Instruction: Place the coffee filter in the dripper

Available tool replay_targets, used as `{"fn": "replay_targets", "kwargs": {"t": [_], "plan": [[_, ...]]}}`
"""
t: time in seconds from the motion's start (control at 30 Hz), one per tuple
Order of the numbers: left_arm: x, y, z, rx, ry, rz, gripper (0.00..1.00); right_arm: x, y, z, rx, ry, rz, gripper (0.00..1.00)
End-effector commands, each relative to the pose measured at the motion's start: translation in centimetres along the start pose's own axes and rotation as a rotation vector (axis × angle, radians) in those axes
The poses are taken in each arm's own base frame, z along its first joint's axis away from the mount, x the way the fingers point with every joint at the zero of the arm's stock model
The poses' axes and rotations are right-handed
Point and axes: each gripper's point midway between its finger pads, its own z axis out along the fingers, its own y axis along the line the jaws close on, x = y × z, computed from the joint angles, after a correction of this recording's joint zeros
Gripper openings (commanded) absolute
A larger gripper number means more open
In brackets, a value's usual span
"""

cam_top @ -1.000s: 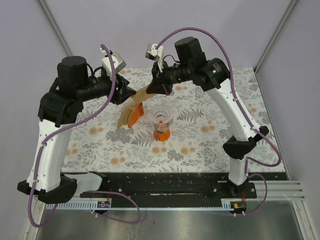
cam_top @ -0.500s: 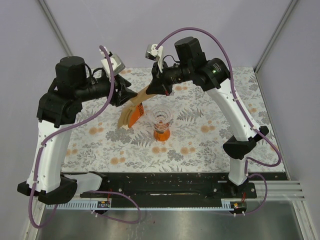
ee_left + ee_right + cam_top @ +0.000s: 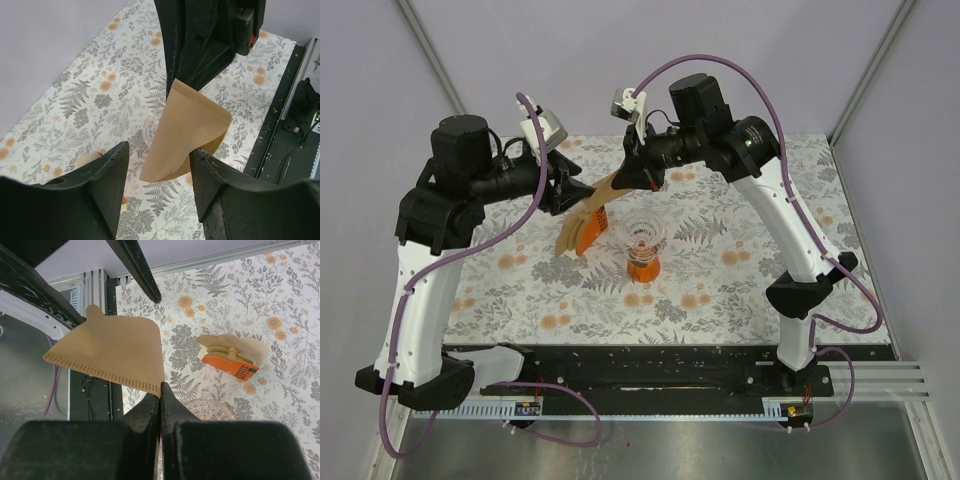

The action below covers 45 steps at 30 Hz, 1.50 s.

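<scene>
My right gripper point(image 3: 628, 178) is shut on one corner of the coffee filter point(image 3: 605, 186), a flat light-brown paper fan held in the air above the table. In the right wrist view the jaws point(image 3: 160, 390) pinch the filter point(image 3: 110, 352) at its crimped edge. My left gripper point(image 3: 574, 190) is open, and in its wrist view point(image 3: 157, 150) the filter's point(image 3: 192, 127) free end hangs between the spread fingers point(image 3: 110, 170). The dripper point(image 3: 642, 243), a clear ribbed cone on an orange base, stands below and to the right. Its rim shows in the right wrist view point(image 3: 207, 410) and partly behind the filter in the left wrist view point(image 3: 148, 131).
A bundle of brown filters in an orange holder point(image 3: 582, 232) lies on the floral tablecloth point(image 3: 740, 260) just left of the dripper, and also shows in the right wrist view point(image 3: 232, 360). The black base rail point(image 3: 650, 375) runs along the near edge.
My left arm has barely moved. The right gripper, filter and dripper have stayed where they were.
</scene>
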Motion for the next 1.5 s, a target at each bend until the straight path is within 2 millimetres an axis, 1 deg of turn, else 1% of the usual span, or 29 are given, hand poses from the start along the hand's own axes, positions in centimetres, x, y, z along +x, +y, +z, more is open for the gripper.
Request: {"fn": "replay_targets", "kwargs": {"t": [0.0, 0.1, 0.17, 0.23, 0.33, 0.4, 0.47, 0.5, 0.53, 0.57, 0.67, 0.7, 0.73, 0.77, 0.8, 0.87, 0.93, 1.0, 1.07, 1.1, 1.13, 1.2, 1.23, 1.27, 1.3, 1.33, 1.37, 1.4, 1.47], "plan": [[-0.5, 0.1, 0.2, 0.005, -0.041, 0.003, 0.55, -2.0, 1.8, -1.3, -0.04, -0.06, -0.021, 0.0], [-1.1, 1.2, -0.2, -0.06, -0.05, 0.019, 0.56, -2.3, 2.2, -1.6, -0.051, -0.069, -0.027, 0.0], [-1.7, 1.1, -0.5, -0.06, -0.064, 0.025, 0.55, -2.2, 2.3, -1.7, -0.054, -0.069, -0.026, 0.0], [-2.0, 0.8, -0.5, -0.044, -0.073, 0.023, 0.53, -2.1, 2.3, -1.6, -0.056, -0.066, -0.026, 0.0], [-1.7, 0.3, -0.2, -0.011, -0.072, -0.002, 0.43, -2.0, 2.3, -1.5, -0.063, -0.063, -0.021, 0.0], [-1.5, -0.6, 0.0, 0.046, -0.073, -0.01, 0.35, -2.0, 2.4, -1.5, -0.069, -0.064, -0.02, 0.0], [-1.3, -1.4, -0.1, 0.084, -0.069, -0.024, 0.22, -2.1, 2.5, -1.5, -0.076, -0.066, -0.023, 0.0], [-1.2, -1.6, -0.1, 0.094, -0.066, -0.029, 0.11, -2.0, 2.6, -1.4, -0.079, -0.066, -0.024, 0.0], [-1.3, -1.7, -0.3, 0.094, -0.068, -0.028, 0.03, -2.0, 2.5, -1.4, -0.077, -0.063, -0.023, 0.0], [-1.4, -1.6, -0.4, 0.084, -0.067, -0.026, 0.0, -1.8, 2.4, -1.3, -0.074, -0.06, -0.025, 0.0], [-1.1, -1.6, -0.6, 0.072, -0.054, -0.034, 0.0, -1.4, 1.7, -1.1, -0.046, -0.046, -0.019, 0.0], [-1.0, -1.6, -0.5, 0.068, -0.051, -0.046, 0.0, -1.3, 1.4, -1.0, -0.031, -0.041, -0.015, 0.05], [-0.8, -1.5, -0.5, 0.062, -0.045, -0.067, 0.0, -1.3, 0.8, -0.9, 0.003, -0.04, -0.009, 0.16], [-0.5, -1.4, -0.4, 0.053, -0.038, -0.094, 0.0, -1.3, -0.1, -0.9, 0.049, -0.037, 0.0, 0.34], [-0.3, -1.1, -0.3, 0.036, -0.034, -0.12, 0.0, -1.4, -1.1, -0.9, 0.103, -0.04, 0.001, 0.47], [0.1, -0.1, -0.2, -0.025, -0.025, -0.183, 0.0, -1.3, -3.1, -1.2, 0.222, -0.037, 0.01, 0.64], [0.4, 1.4, -0.3, -0.121, -0.02, -0.266, 0.0, -1.4, -5.2, -1.9, 0.346, -0.041, 0.015, 0.74], [0.6, 3.1, -0.9, -0.236, -0.023, -0.322, 0.0, -1.8, -6.8, -2.7, 0.457, -0.06, 0.027, 0.79], [0.2, 4.6, -1.7, -0.348, -0.044, -0.377, 0.0, -2.5, -8.3, -3.7, 0.558, -0.09, 0.032, 0.8], [-0.1, 5.3, -2.2, -0.405, -0.06, -0.408, 0.0, -2.9, -8.9, -4.2, 0.606, -0.109, 0.034, 0.84], [-0.2, 6.1, -2.7, -0.468, -0.072, -0.445, 0.0, -3.5, -9.4, -4.7, 0.642, -0.134, 0.039, 0.85], [-0.1, 7.6, -3.7, -0.589, -0.095, -0.514, 0.0, -4.8, -9.6, -5.3, 0.685, -0.195, 0.049, 0.87], [0.1, 8.4, -4.3, -0.653, -0.106, -0.543, 0.0, -5.6, -9.2, -5.1, 0.689, -0.227, 0.049, 0.86], [0.4, 8.9, -4.4, -0.689, -0.11, -0.568, 0.0, -6.1, -8.9, -4.8, 0.705, -0.251, 0.036, 0.86], [0.8, 9.1, -4.6, -0.713, -0.108, -0.591, 0.0, -7.1, -7.9, -4.1, 0.706, -0.285, 0.005, 0.86], [1.1, 9.3, -4.7, -0.736, -0.108, -0.609, 0.0, -7.5, -7.3, -3.4, 0.724, -0.3, -0.03, 0.86], [1.3, 9.3, -4.6, -0.737, -0.104, -0.629, 0.0, -8.1, -6.2, -2.4, 0.732, -0.321, -0.071, 0.86], [1.6, 9.7, -4.9, -0.772, -0.105, -0.641, 0.0, -8.5, -5.2, -1.1, 0.722, -0.34, -0.101, 0.85], [2.0, 9.8, -4.8, -0.783, -0.102, -0.667, 0.0, -9.5, -3.3, 0.7, 0.676, -0.389, -0.12, 0.81]]}}
